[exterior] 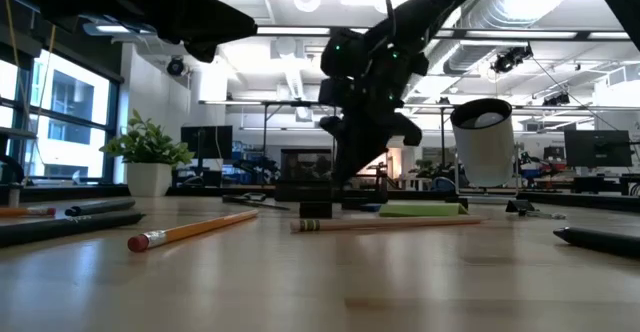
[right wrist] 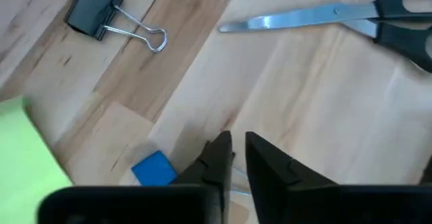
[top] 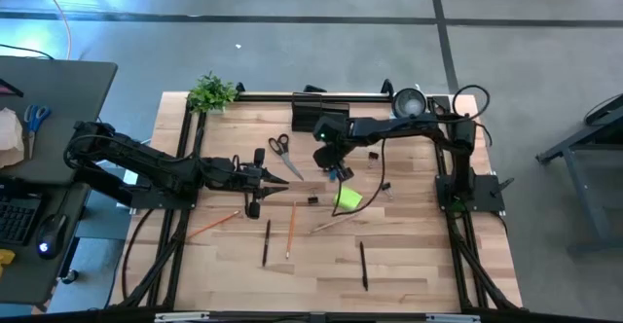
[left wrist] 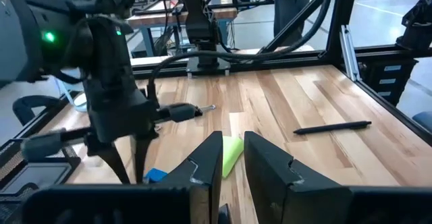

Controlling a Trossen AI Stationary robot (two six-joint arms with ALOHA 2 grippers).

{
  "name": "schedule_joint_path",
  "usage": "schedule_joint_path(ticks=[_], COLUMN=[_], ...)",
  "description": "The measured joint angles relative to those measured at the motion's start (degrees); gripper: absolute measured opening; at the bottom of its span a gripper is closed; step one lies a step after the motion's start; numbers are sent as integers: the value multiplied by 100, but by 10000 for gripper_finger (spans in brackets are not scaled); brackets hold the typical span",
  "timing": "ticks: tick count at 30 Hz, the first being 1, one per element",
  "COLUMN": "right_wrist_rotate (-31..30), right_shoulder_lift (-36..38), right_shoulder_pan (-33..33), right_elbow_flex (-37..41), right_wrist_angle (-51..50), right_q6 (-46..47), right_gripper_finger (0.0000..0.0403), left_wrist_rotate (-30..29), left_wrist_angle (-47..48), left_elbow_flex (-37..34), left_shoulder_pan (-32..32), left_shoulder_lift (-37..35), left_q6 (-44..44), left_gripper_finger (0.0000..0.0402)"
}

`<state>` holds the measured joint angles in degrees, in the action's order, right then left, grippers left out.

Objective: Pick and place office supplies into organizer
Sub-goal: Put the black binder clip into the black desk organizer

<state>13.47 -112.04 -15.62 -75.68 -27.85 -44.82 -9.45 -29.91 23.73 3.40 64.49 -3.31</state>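
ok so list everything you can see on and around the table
scissors: one, black-handled, table middle
eraser: one, blue, by right pincer
sticky pad: one, lime, beside eraser
binder clips: four, black, right of middle
pencils: three, orange and wood, front
pens: two, black, front
organizer: one, black, back edge
cup: one, silver-white, back right
plant: one, green, back left
left pincer: dark, left of middle
right pincer: dark, near eraser

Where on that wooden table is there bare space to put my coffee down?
Bare wood lies along the near right corner, right of the black pen, and along the near left corner, below the orange pencil. The middle is crowded: scissors, sticky-note pad, both grippers.
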Motion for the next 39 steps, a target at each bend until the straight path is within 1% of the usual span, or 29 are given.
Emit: schedule_joint_path(ticks=[4,6,9,13,18,21,23,27,31,34,37,39], right_wrist_rotate=[-86,-222,-469,-601,-635,-645,-646,-757,-993,-1304,-1541,-1663], right_shoulder_lift=[32,38,38,38,38,23,17,14,14,14,-13,-62], right_shoulder_pan=[0,-2,-32,-54,-23,34,74,131,180,277,463,576], right_elbow_flex=[-259,-301,-299,-301,-301,-251,-212,-212,-212,-212,-212,-212], right_wrist_angle=[-438,-634,-663,-582,-633,-584,-607,-576,-433,-450,-467,-480], right_q6=[421,867,1508,2817,4354,4995,5437,6191,6964,7407,7777,8015], right_gripper_finger=[3,6,23,62,131,172,195,226,235,236,236,236], left_wrist_rotate=[0,0,-6,-20,-130,-373,-395,-347,-129,160,466,544], left_wrist_angle=[7,4,3,-23,-111,-414,-591,-487,196,732,891,1000], left_elbow_flex=[0,0,0,0,0,0,35,356,723,853,869,866], left_shoulder_pan=[0,0,0,0,-2,-2,-4,-1,0,0,0,1], left_shoulder_lift=[0,-1,-2,-2,-2,-3,-4,-72,-171,-237,-243,-243], left_q6=[15,16,63,225,262,83,-75,-405,-529,-515,-502,-503], left_gripper_finger=[53,53,53,53,53,53,53,53,53,53,53,53])
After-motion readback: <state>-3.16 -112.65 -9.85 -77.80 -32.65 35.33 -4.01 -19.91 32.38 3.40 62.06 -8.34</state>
